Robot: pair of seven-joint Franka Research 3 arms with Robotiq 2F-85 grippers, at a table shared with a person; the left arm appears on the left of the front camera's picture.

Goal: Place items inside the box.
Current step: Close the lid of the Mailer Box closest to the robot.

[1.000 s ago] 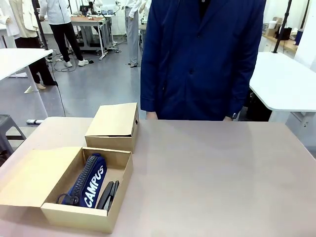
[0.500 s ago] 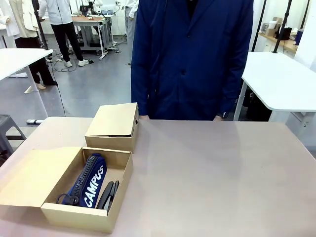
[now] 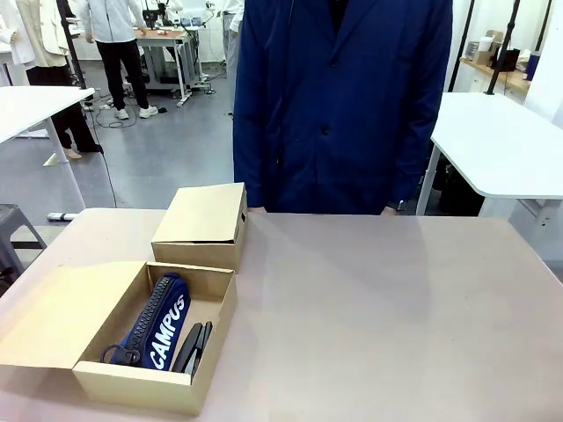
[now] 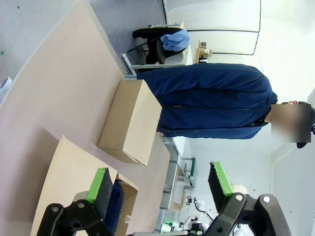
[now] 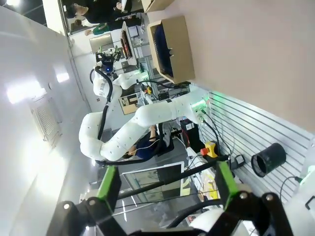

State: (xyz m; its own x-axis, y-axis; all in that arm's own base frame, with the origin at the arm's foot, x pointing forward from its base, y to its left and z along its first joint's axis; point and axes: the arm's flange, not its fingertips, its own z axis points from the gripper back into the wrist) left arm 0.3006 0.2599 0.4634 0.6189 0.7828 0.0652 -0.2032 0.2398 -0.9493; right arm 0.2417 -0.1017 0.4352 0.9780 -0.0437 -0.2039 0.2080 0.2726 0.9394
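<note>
The navy pouch [image 3: 161,321] lies inside the open box [image 3: 208,331] at the near left corner of the desk [image 3: 378,316], its white "CAMPUS" lettering running lengthwise and facing up, a zip along its left side. Just beside it on the right, against the box's right wall, lie slim black pieces [image 3: 193,346], too dark to tell apart; a black loop sits at the pouch's near end. The box's lid flap [image 3: 62,312] lies folded out flat to the left, reaching toward the desk's left edge. Just behind stands a closed box [image 3: 202,225], its near face touching or almost touching the open box's back wall. The rest of the desk, from the boxes across to the right edge, is bare and open for moving. A person in a dark blue coat [image 3: 343,105] stands against the far edge. The left gripper [image 4: 160,184] hangs off to the side of the open box with its jaws spread wide and nothing between them. The right gripper [image 5: 165,182] is off the desk, jaws released and likewise holding nothing.
</note>
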